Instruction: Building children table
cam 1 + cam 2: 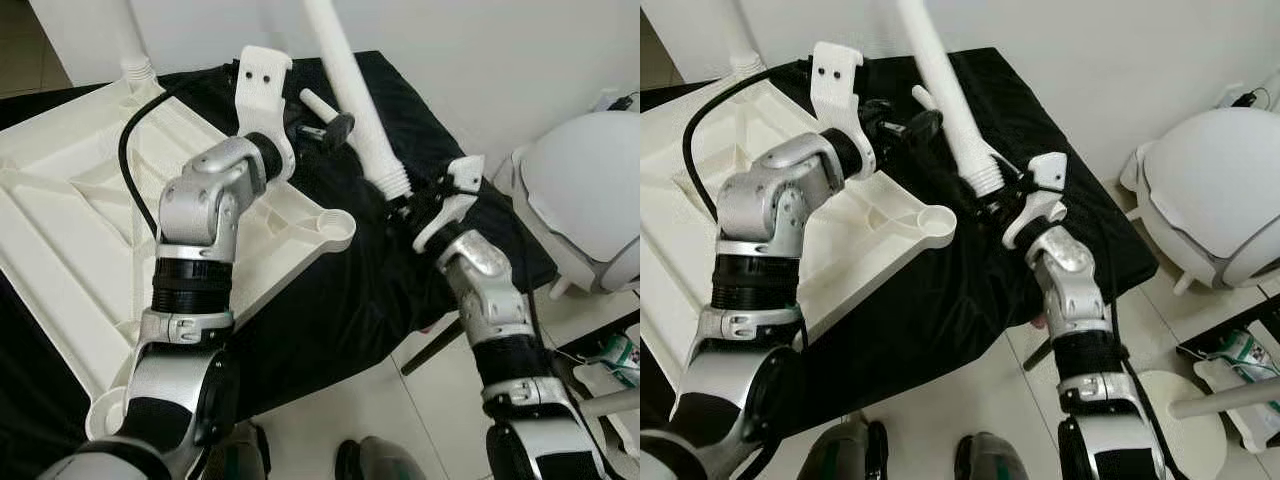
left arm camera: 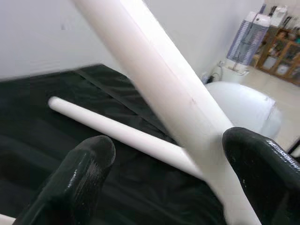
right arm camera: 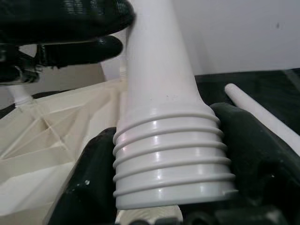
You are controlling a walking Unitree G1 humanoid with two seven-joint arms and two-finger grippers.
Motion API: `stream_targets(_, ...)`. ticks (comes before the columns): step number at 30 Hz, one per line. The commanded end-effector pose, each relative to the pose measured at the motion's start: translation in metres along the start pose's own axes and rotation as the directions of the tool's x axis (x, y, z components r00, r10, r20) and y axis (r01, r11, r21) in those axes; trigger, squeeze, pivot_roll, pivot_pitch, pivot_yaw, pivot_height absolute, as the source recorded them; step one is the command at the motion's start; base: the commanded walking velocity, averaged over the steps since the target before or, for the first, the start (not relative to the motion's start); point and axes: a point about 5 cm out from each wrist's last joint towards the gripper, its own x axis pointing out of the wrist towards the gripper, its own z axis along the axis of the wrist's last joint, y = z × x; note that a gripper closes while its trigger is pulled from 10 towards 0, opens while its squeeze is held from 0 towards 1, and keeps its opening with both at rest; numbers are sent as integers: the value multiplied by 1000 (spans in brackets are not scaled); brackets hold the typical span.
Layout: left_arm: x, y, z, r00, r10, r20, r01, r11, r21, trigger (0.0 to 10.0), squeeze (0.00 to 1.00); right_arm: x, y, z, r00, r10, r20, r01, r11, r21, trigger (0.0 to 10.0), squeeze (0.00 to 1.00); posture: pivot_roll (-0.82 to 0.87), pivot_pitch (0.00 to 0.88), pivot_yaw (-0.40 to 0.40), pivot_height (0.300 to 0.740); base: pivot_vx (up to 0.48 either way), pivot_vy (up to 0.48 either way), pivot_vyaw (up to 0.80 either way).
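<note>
My right gripper [image 1: 1005, 195] is clamping the table leg [image 1: 350, 85] at its threaded end, for screwing | left gripper [image 1: 325, 128] is gaping beside the shaft, probably to steady it | tabletop [image 1: 60, 230] is lying underside-up, corner socket [image 1: 335, 228] near.

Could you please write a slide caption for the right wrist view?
Right tool clamps the threaded end of a white plastic table leg beside the cream ribbed tabletop underside.

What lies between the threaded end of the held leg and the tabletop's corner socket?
Bare black cloth separates the leg from the socket, in the left eye view.
</note>
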Motion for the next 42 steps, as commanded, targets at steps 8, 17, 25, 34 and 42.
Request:
stream_targets(8,12,-1,6,998,-55,-41,46,981,-187,10000,0,-1,7,5,997,45,62,-42,998,-49,10000,0,-79,13,-2,740,0,0,0)
stream_targets(17,17,2,26,992,-121,20,120,926,-359,10000,0,-4,11,0,997,65,49,-62,996,-60,10000,0,-78,13,0,740,0,0,0)
stream_targets(25,23,11,38,996,-86,22,88,929,-360,10000,0,-6,15,-6,996,84,26,-82,994,-73,10000,0,-81,10,3,740,0,0,0)
stream_targets(34,27,18,49,999,-40,24,46,931,-362,10000,0,-8,20,-9,995,100,19,-98,992,-79,10000,0,-90,11,10,740,0,0,0)
stream_targets(42,27,35,60,998,32,45,-14,939,-343,4039,0,-12,20,-10,995,95,9,-93,992,-86,10000,0,-93,8,13,740,0,0,0)
